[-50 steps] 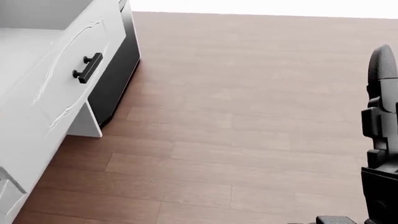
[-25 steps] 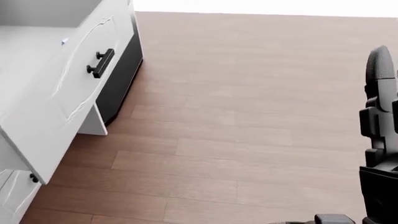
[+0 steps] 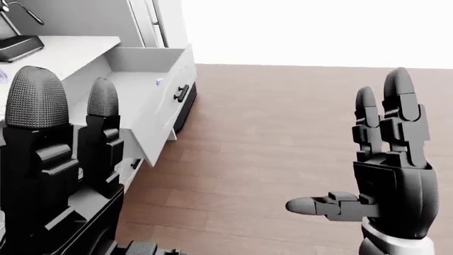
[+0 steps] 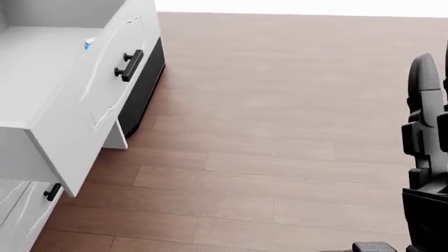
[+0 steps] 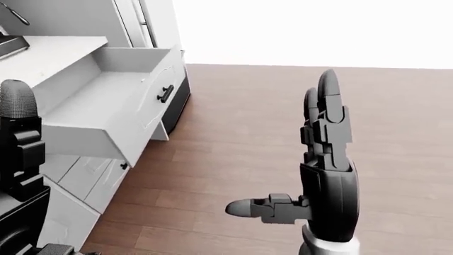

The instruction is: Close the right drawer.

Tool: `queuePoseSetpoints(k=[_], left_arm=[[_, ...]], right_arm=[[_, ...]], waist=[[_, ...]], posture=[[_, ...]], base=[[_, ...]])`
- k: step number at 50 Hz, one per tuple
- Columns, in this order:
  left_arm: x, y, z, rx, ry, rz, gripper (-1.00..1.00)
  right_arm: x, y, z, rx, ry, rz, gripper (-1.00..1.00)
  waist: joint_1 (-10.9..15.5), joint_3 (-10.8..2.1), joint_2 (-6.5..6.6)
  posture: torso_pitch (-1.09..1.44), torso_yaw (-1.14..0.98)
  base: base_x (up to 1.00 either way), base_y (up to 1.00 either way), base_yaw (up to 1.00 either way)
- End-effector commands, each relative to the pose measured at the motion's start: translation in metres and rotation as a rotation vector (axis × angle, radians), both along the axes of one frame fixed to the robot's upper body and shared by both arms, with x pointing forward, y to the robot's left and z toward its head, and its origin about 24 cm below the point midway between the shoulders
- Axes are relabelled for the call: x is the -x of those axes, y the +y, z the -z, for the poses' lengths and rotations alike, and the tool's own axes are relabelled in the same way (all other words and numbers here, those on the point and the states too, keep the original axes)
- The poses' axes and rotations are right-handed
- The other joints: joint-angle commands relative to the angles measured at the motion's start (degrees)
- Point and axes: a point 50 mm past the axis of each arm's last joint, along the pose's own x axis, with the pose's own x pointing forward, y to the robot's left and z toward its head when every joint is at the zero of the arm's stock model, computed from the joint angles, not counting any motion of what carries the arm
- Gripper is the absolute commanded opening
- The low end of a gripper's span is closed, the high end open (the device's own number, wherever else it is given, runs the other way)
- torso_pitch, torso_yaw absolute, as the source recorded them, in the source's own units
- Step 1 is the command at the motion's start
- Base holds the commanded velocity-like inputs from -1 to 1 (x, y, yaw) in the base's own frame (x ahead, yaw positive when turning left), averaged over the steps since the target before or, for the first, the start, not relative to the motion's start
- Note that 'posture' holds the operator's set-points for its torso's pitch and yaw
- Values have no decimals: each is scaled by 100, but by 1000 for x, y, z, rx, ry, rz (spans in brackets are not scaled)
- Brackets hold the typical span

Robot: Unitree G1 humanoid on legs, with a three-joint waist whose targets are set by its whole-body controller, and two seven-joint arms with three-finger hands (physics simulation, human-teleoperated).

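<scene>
A white drawer (image 5: 106,106) stands pulled far out of the counter at the left of the right-eye view. Its front panel (image 4: 91,105) carries a black bar handle (image 4: 130,65). A small blue object (image 4: 89,43) lies inside near the front panel. My right hand (image 5: 283,143) is raised to the right of the drawer and well apart from it, open, with fingers pointing up and thumb out to the left. My left hand (image 3: 67,98) is raised at the left edge of the left-eye view, also open, and hides part of the drawer's side there.
A white countertop (image 3: 70,48) with a black appliance (image 3: 17,45) lies above the drawer. A tall white cabinet (image 3: 159,24) stands beyond it. Below the drawer is a cabinet door with a black knob (image 4: 51,192). Wooden floor (image 4: 280,131) spreads to the right.
The head view has shifted: the drawer and its handle sit further right and slightly higher in the picture, and more of the drawer's inside shows. The right hand holds its place at the right edge.
</scene>
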Motion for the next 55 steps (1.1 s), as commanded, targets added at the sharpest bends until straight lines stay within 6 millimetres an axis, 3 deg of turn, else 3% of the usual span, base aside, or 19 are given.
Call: queuePoseSetpoints(k=[1,4,6,9,16,19,21,24,28,30,32,34,35,42,45,47,48,51,55], left_arm=[[6,0,-7,3,-52,5,100],[5,0,-7,4,-52,4,100],[5,0,-7,4,-53,4,100],[5,0,-7,4,-52,5,100],[5,1,-7,4,-53,6,100],[5,0,-7,3,-53,7,100],[5,0,-7,2,-53,7,100],[6,0,-7,2,-52,8,100],[6,0,-7,2,-52,8,100],[6,0,-7,2,-53,8,100],[6,-1,-6,1,-53,8,100],[6,-1,-6,1,-53,8,100],[6,0,-6,1,-53,8,100],[6,-1,-7,1,-53,9,100],[6,0,-7,1,-53,8,100],[6,0,-7,1,-53,7,100],[6,0,-7,2,-53,8,100],[5,0,-7,2,-52,7,100],[6,0,-7,1,-53,7,100]], right_arm=[[6,2,-9,5,-68,-11,100],[6,2,-8,8,-67,-13,100],[5,2,-7,8,-65,-13,100],[4,2,-6,10,-60,-12,100],[5,3,-7,14,-63,-12,100],[5,3,-6,15,-63,-11,100],[5,3,-6,15,-62,-12,100],[5,2,-4,15,-61,-13,100],[5,2,-4,17,-60,-14,100],[5,3,-5,18,-61,-14,100],[5,3,-5,18,-60,-14,100],[6,3,-5,19,-60,-15,100],[6,3,-5,20,-61,-15,100],[5,3,-5,21,-64,-18,100],[6,3,-5,23,-67,-22,100],[6,4,-6,24,-71,-22,100],[6,3,-5,23,-70,-24,100],[6,4,-6,24,-70,-24,100],[7,4,-7,23,-70,-26,100]], waist=[[8,1,-8],[-9,25,221],[-3,-87,599],[41,40,448],[27,9,77],[10,-68,-280],[-47,-4,-134],[-16,-48,-137],[6,26,52],[-12,25,229],[-6,-87,604],[54,13,456],[43,40,453],[27,11,65],[12,-71,-280],[-49,-7,-136],[-16,0,-180],[-2,-50,-106],[-2,31,125]], posture=[[0,0],[0,0],[0,0],[0,0],[0,0],[0,0],[0,0],[0,0],[0,0],[0,0],[0,0],[0,0],[0,0],[0,0],[0,0],[0,0],[0,0],[0,0],[0,0]], base=[[0,13,0],[0,14,0],[0,13,0],[0,14,0],[0,14,0],[0,14,0],[0,13,0],[0,14,0],[0,14,0],[0,14,0],[0,13,0],[0,14,0],[0,14,0],[0,14,0],[0,14,0],[0,14,0],[0,14,0],[0,14,0],[0,13,0]])
